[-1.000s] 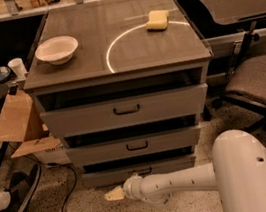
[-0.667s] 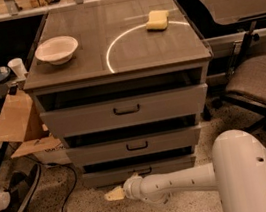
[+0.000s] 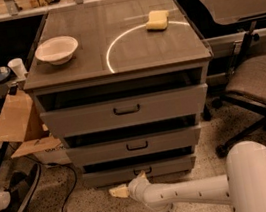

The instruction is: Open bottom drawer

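Note:
The bottom drawer (image 3: 109,177) is the lowest, slimmest grey front of the three-drawer cabinet (image 3: 114,55). Its small black handle (image 3: 143,171) sits at the middle of the panel, with a dark gap above the front. My gripper (image 3: 130,184) is low, just above the floor in front of this drawer, on the white arm (image 3: 198,192) that reaches in from the lower right. It is open. One tan fingertip (image 3: 142,176) points up just below the handle, and the other (image 3: 118,192) points left over the floor. Nothing is held.
A white bowl (image 3: 56,50) and a yellow sponge (image 3: 157,20) lie on the cabinet top. An office chair (image 3: 265,80) stands to the right. To the left are cardboard (image 3: 16,117), a black cable (image 3: 69,210) on the floor and a person's shoe (image 3: 21,192).
The gripper has shifted slightly right, bringing its upper fingertip closer under the bottom drawer's handle. The drawers have not moved.

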`<action>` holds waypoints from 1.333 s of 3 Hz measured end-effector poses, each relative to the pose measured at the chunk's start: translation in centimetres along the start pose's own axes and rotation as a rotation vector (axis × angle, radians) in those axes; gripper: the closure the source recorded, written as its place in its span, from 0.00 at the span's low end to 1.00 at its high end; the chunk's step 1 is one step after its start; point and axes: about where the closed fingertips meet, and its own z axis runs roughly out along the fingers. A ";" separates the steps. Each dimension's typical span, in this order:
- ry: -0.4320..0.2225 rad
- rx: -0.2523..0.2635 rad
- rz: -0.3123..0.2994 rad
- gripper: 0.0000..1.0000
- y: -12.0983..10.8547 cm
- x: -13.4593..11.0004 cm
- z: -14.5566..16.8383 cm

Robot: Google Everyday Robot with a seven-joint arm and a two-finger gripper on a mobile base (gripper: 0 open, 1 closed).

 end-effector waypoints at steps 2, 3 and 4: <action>-0.091 0.114 0.033 0.00 -5.5 -1.2 0.9; -0.083 0.152 0.047 0.00 -7.0 -2.5 3.0; -0.047 0.211 0.101 0.00 -7.4 -2.1 4.3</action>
